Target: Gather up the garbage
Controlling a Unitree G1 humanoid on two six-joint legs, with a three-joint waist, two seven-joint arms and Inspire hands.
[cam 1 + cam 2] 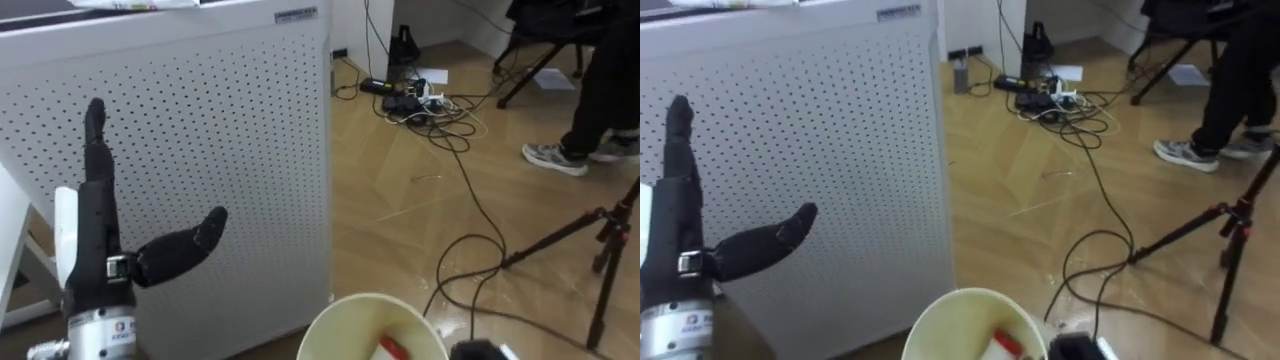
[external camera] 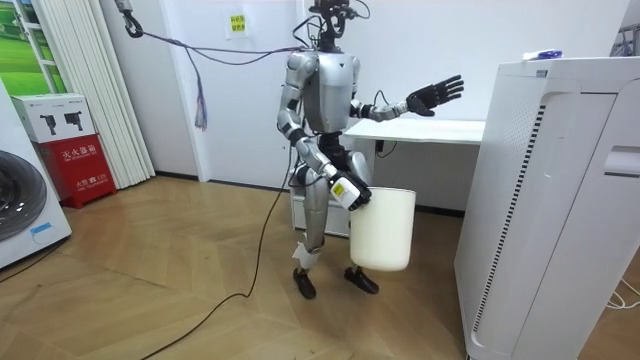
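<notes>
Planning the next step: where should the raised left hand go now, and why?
Probably reach the open left hand up to the litter on top of the white unit; it holds nothing, and the right hand carries the bin.

Wood floor (image 2: 150, 290); white walls (image 2: 420, 40); perforated white cabinet (image 2: 540, 200) nr desk (image 2: 450, 131); washer (image 2: 20, 210), red box (image 2: 78, 170) opp.

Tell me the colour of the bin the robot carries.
Cream-white; the bin shows best in the room view.
</notes>
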